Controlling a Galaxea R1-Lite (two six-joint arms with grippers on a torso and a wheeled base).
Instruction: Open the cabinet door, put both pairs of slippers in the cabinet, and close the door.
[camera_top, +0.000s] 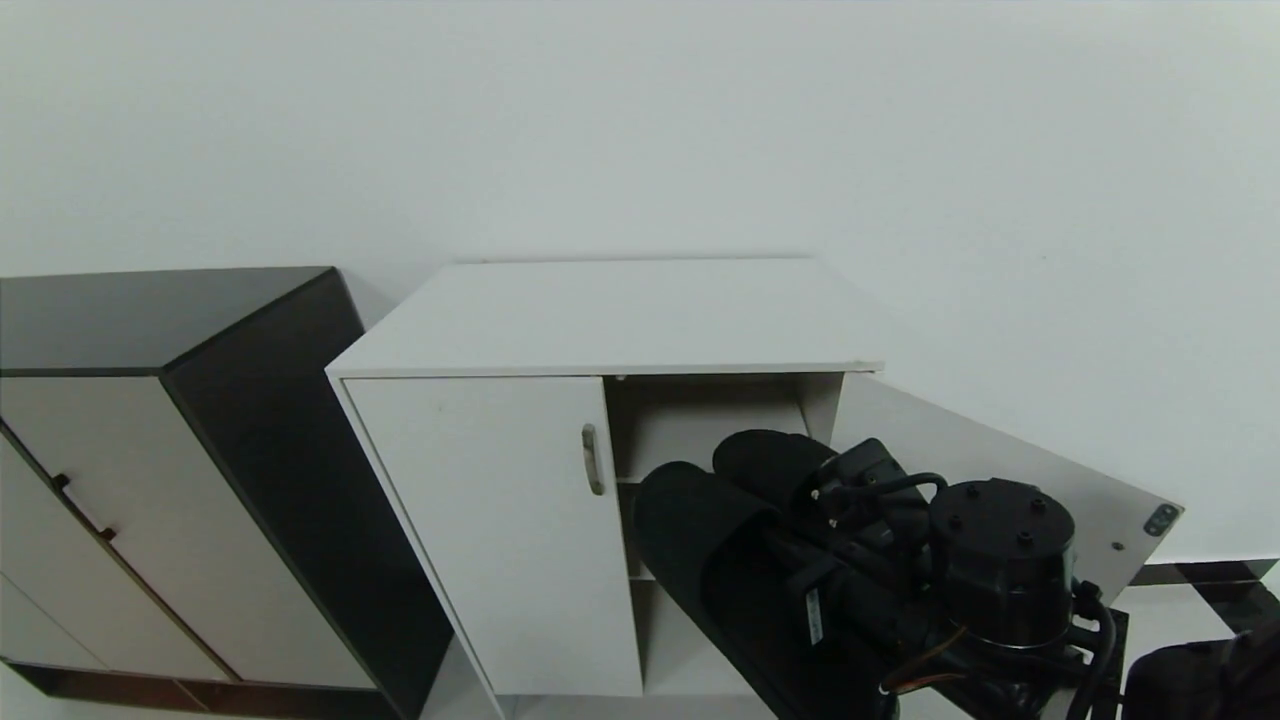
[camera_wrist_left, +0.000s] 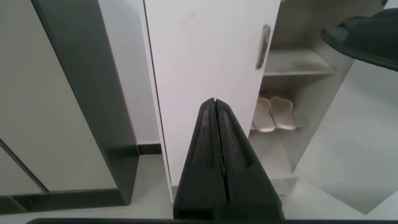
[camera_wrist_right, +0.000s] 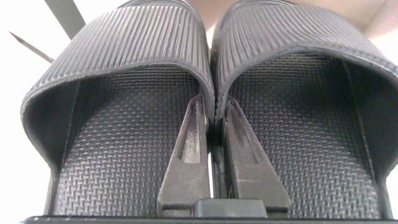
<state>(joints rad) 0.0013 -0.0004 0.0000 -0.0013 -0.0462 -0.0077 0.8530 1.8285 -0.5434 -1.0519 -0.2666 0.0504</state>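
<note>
Black right arm (camera_top: 870, 590) has bolted round cap (camera_top: 1003, 530), looped cables (camera_top: 1095, 640), tapered right gripper (camera_wrist_right: 213, 106).

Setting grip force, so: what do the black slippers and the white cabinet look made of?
The black slippers: likely soft moulded rubber or foam, matte; ribbed straps and pebbled footbeds. The white cabinet: probably laminated board; smooth, flat matte panels with crisp edges.

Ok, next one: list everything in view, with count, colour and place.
white cabinet: one, white, against the wall; left door shut, right door open
black slippers: one pair, black, held before the open compartment
pale slippers: one pair, cream, on a lower shelf inside the white cabinet
dark cabinet: one, black with beige doors, left of the white cabinet
left hand: one, black, shut, empty, facing the left door
right hand: one, black, shut on the black slippers
</note>
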